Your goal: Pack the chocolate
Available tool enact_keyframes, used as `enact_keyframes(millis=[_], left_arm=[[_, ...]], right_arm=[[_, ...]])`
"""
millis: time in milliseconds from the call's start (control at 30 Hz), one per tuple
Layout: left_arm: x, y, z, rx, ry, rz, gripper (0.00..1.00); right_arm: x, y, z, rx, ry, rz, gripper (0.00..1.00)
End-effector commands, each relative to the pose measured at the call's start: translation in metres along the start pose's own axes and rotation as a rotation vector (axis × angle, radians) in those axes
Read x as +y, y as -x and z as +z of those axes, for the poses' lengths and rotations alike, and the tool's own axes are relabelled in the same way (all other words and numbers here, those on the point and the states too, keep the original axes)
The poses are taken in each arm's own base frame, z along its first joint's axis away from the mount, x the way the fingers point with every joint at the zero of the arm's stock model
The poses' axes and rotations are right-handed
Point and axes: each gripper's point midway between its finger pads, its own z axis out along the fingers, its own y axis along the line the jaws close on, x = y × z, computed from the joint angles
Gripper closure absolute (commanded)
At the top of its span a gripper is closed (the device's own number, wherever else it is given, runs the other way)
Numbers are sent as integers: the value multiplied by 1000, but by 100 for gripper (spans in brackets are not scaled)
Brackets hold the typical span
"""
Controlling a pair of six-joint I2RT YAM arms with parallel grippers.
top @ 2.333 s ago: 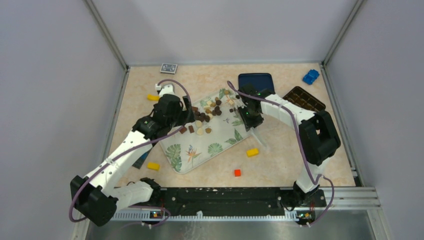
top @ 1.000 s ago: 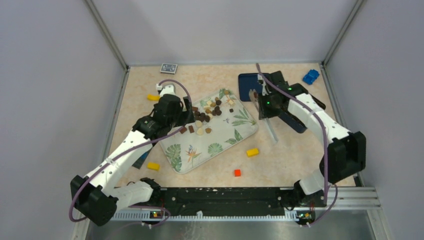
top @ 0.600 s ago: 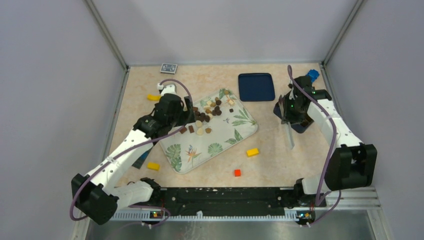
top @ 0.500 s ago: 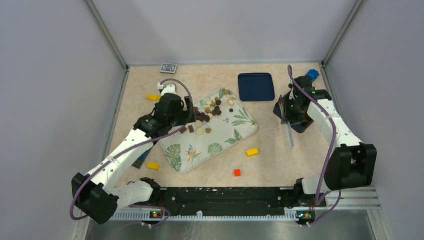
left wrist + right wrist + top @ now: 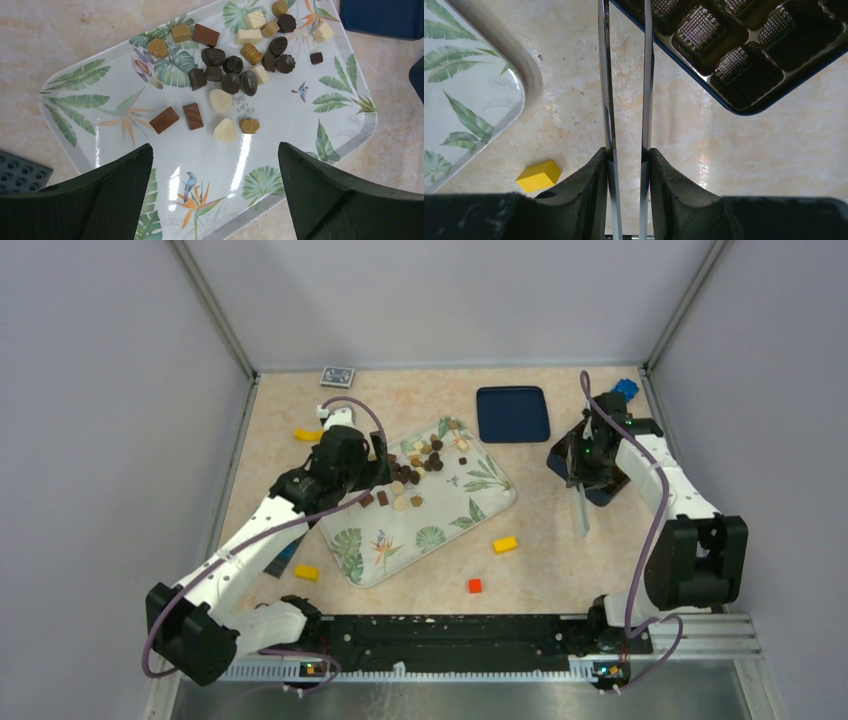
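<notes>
The chocolate point(image 5: 235, 75) lies as several small dark, light brown and cream pieces on the far part of a leaf-print tray point(image 5: 300, 130); from above the chocolate point(image 5: 420, 465) shows on the tray point(image 5: 440, 530). My left gripper point(image 5: 214, 149) hangs open above the tray's near part, nothing between its fingers; from above the left gripper point(image 5: 375, 475) is at the tray's left side. My right gripper point(image 5: 626, 150) is shut on metal tongs point(image 5: 605, 75). The tongs reach over the edge of a dark moulded box point(image 5: 734, 50); their tips are out of view.
A blue lid point(image 5: 512, 413) lies behind the tray. Yellow bricks point(image 5: 505, 544) point(image 5: 306, 572) point(image 5: 307, 435), a red brick point(image 5: 474, 586) and a blue brick point(image 5: 622, 392) are scattered on the table. A grey studded plate point(image 5: 20, 172) lies left of the tray.
The right arm has carried the tongs from the tray rightward to the box, and has hardly shifted in the last half second. The left arm has stayed put.
</notes>
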Motion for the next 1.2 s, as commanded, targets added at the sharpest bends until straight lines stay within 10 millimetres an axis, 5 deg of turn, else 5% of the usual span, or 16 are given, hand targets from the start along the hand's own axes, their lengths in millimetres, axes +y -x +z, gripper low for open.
enact_keyframes(millis=[0,333,600,967,1167], left_arm=[[-11,19,0,-50,-35,-6,1],[-10,15,3,-41,-35,-1,1],[-9,15,3,-39,-33,0,1],[-9,15,4,-37,-33,-1,1],[-9,16,3,-41,-32,-2,1]], right_arm=[[0,8,4,-22,7,-1,87],[2,10,5,-20,15,1,67],[3,16,0,-50,20,7,65],[12,35,-37,-152,62,4,85],[46,39,-65,-207,155,-64,95]])
